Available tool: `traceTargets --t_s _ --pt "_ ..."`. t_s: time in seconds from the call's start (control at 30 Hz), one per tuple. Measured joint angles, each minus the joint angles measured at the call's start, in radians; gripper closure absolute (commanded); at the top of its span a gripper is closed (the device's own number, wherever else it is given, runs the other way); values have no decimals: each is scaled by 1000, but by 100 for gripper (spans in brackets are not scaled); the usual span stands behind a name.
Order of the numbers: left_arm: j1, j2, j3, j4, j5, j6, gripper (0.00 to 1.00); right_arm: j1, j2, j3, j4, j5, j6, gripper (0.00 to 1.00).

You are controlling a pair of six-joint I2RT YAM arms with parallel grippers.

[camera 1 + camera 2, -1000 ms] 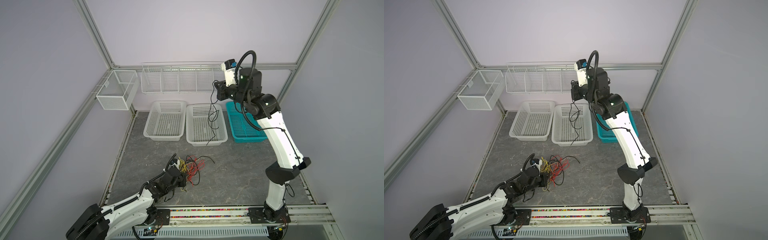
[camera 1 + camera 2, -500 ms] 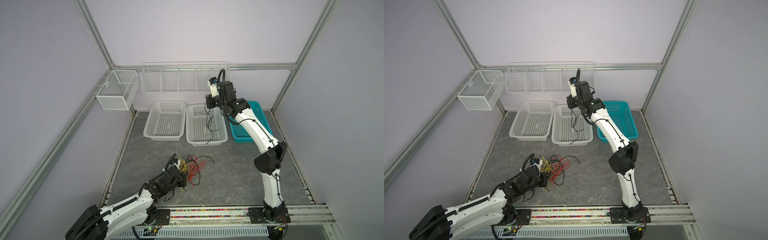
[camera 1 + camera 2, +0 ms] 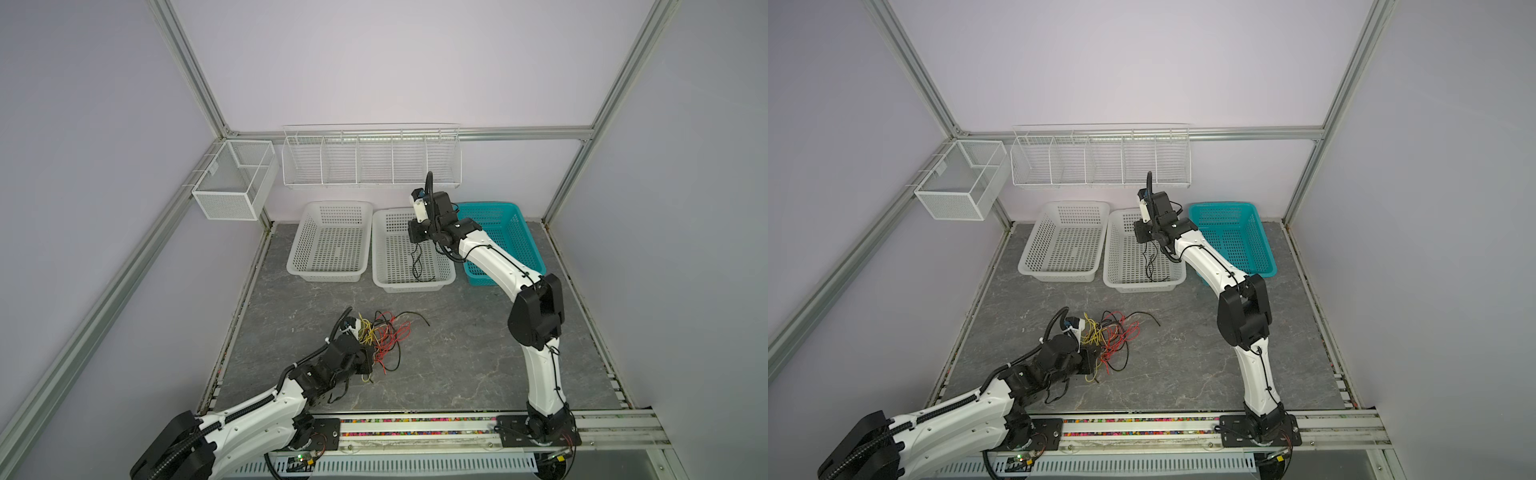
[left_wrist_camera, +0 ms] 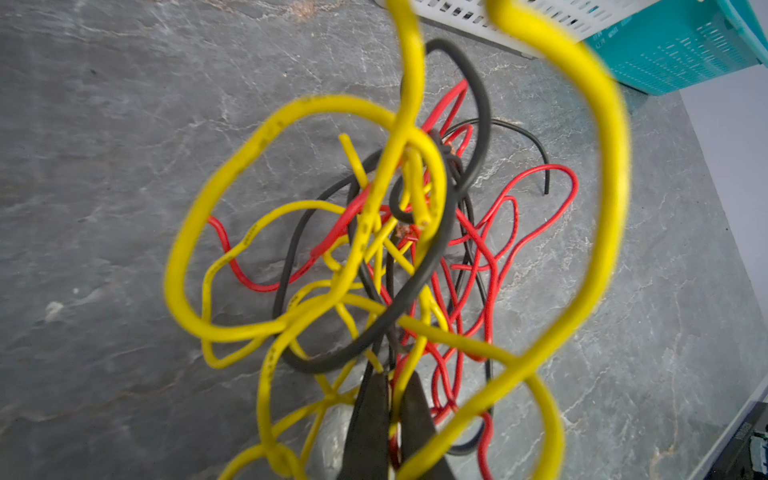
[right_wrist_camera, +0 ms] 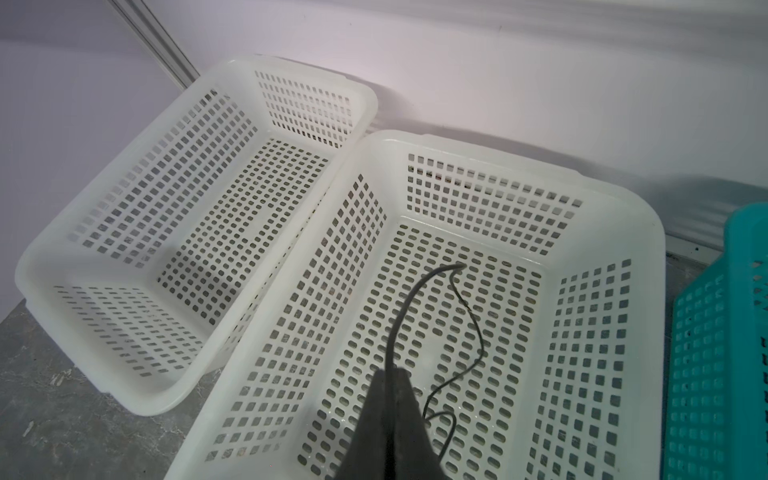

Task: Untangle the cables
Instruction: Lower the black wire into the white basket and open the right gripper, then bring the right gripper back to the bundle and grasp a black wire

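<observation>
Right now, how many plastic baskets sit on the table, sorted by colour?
White baskets: 2
Teal basket: 1
Total: 3

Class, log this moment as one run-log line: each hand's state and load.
left hand: shut on cable tangle | right hand: shut on black cable, dangling into middle white basket | stage: black cable separated, not released
</observation>
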Motion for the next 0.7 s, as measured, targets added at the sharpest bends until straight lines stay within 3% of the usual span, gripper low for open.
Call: traceTargets --t_s 0.13,0.4,0.53,0.7 --pt "0 0 0 0 0 0 100 0 0 -5 -1 0 11 88" --pt "0 0 0 1 17 0 100 0 -63 -32 -45 9 31 57" --pt "0 -11 0 4 48 0 100 0 -182 -84 -84 13 42 50" --pt "0 -73 0 8 102 -4 100 20 -468 -318 -72 -41 77 41"
